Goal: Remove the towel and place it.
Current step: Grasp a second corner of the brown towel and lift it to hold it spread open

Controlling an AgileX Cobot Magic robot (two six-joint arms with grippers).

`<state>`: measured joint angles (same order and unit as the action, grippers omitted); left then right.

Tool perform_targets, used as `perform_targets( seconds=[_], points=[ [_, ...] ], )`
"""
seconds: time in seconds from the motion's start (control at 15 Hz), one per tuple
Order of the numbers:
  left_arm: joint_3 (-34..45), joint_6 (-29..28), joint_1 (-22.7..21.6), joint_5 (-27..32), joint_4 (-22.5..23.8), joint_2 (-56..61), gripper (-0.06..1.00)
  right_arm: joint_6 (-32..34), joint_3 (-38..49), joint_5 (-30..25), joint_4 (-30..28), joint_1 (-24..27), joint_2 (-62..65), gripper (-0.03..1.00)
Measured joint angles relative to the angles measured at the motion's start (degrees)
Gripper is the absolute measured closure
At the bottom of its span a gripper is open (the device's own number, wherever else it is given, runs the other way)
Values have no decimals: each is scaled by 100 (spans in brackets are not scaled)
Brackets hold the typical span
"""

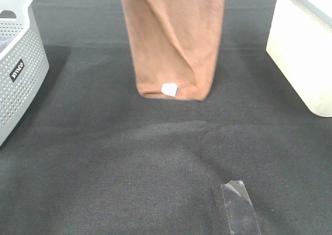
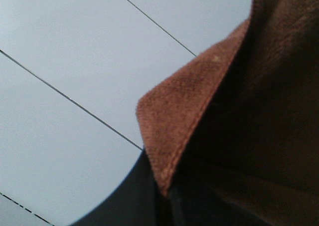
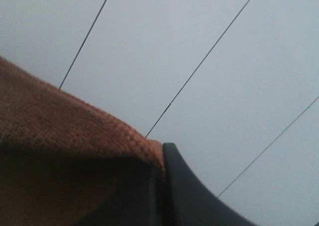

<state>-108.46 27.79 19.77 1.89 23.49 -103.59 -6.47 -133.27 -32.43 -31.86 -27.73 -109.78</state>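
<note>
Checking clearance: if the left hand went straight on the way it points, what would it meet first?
Past the corner of the towel pinched in the left hand, only a pale panelled surface with thin seams shows, probably ceiling or wall. The way to it looks free; its distance is unclear.

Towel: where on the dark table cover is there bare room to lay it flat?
The widest bare patch is the near middle of the cover, between the towel and its lower hem, the grey basket on the left and the tape strip near the front. Tighter: the far right, beside the white bin.
</note>
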Motion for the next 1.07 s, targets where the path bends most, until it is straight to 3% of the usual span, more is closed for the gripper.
perform_targets(
  seconds=[0.33,0.53,0.67,1.07],
  points=[
    [-63,166,-338,-1461,143,-630,94,327,-17,802,40,246,-458,97],
    [-659,292,-493,-2028,206,-1272,94,733,-17,1610,40,579,-693,97],
    [-1507,292,-567,-2120,206,-1862,94,882,-40,2200,40,682,-842,97],
    [-3535,292,-613,-2126,229,-3088,94,911,-172,3042,178,1054,-1266,97]
  ],
)
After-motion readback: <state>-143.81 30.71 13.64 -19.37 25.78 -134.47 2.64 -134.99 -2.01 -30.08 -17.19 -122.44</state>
